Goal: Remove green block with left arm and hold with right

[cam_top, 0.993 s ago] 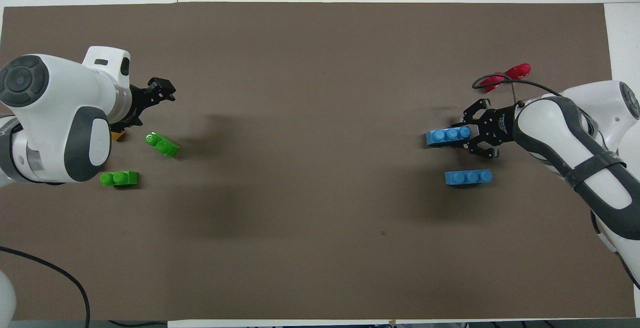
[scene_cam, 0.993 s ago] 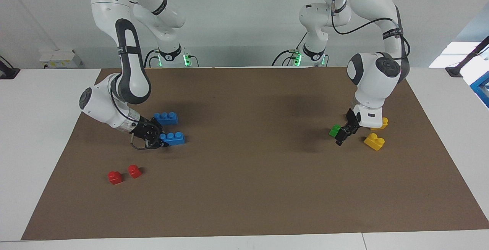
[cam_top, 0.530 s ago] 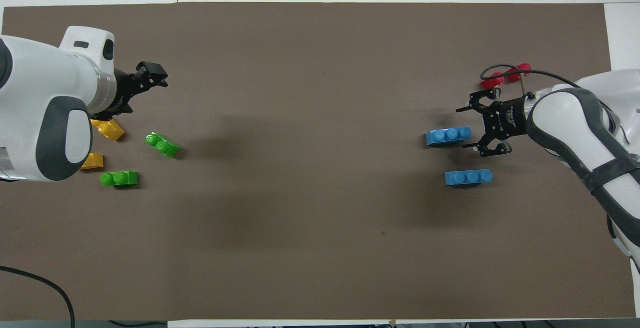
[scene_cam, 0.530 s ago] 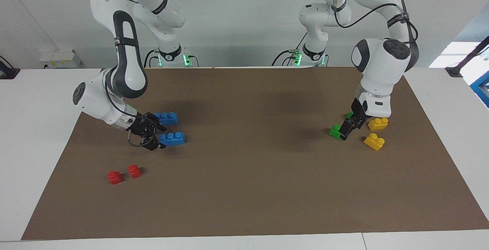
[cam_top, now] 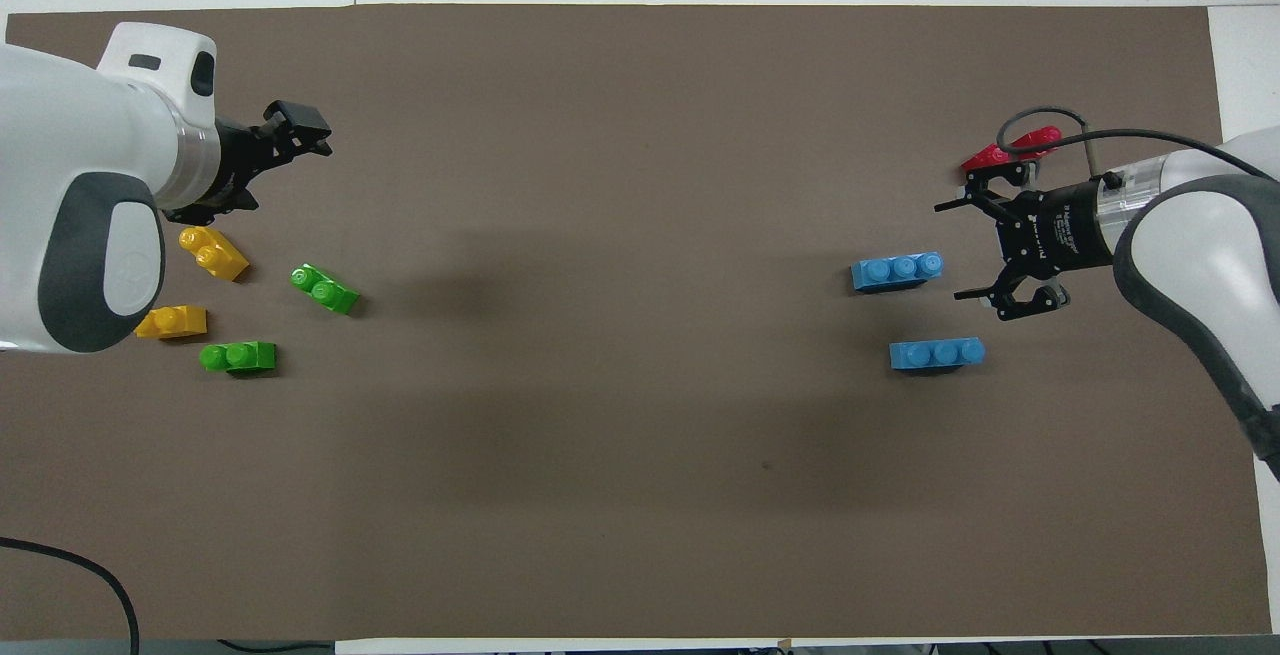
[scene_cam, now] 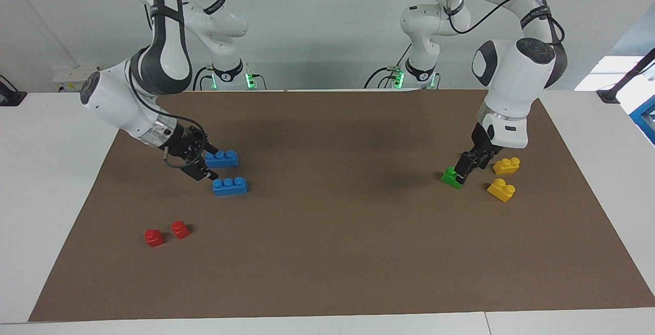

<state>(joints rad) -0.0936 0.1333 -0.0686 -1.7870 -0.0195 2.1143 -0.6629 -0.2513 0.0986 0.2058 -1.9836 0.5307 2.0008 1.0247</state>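
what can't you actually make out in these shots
- Facing view: the second green block is hidden by the left gripper; only the overhead view shows it.
- Overhead view: the red blocks are partly covered by the right gripper and its cable.
- Overhead view: the left arm and right arm run off the edges.

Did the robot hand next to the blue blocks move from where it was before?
Yes. The right gripper has let go and pulled back from the blue block farther from the robots, rising toward the right arm's end of the table; both blue blocks stayed put.
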